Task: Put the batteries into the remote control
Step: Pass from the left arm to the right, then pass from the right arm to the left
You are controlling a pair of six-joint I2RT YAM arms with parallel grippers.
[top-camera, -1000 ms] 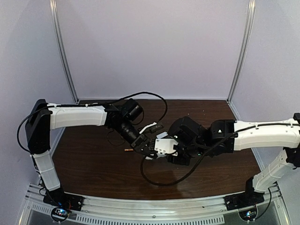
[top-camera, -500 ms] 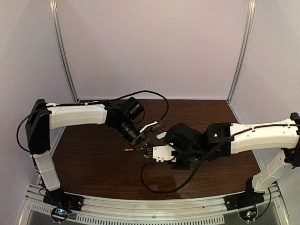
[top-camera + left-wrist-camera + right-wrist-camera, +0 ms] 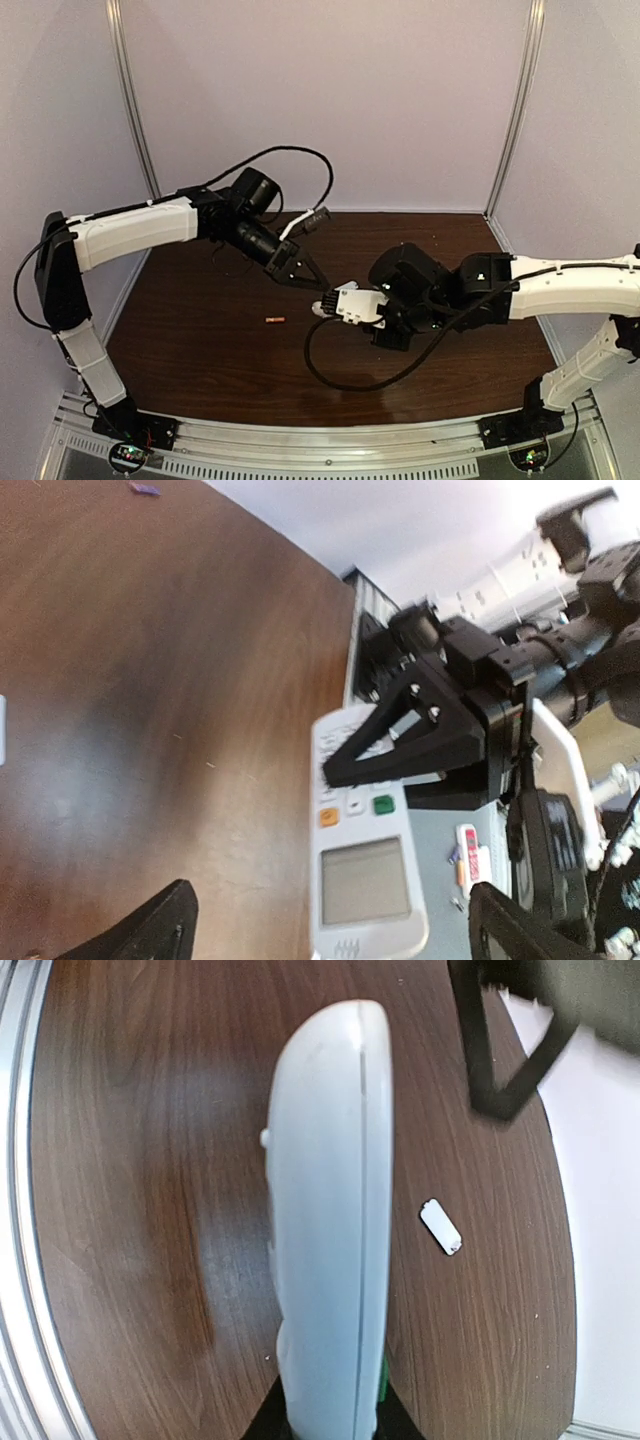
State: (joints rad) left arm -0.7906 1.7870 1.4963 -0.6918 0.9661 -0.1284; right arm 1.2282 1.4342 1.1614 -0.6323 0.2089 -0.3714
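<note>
Remote control clamped in right fingers, back unseen; left fingers wide apart, mostly cropped.

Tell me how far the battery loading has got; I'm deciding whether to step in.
Done: the cover piece lies loose on the table. In hand: the right gripper holds the remote control off the table; the left gripper is open and empty. Left: one battery lies on the table; the bay is not visible.
</note>
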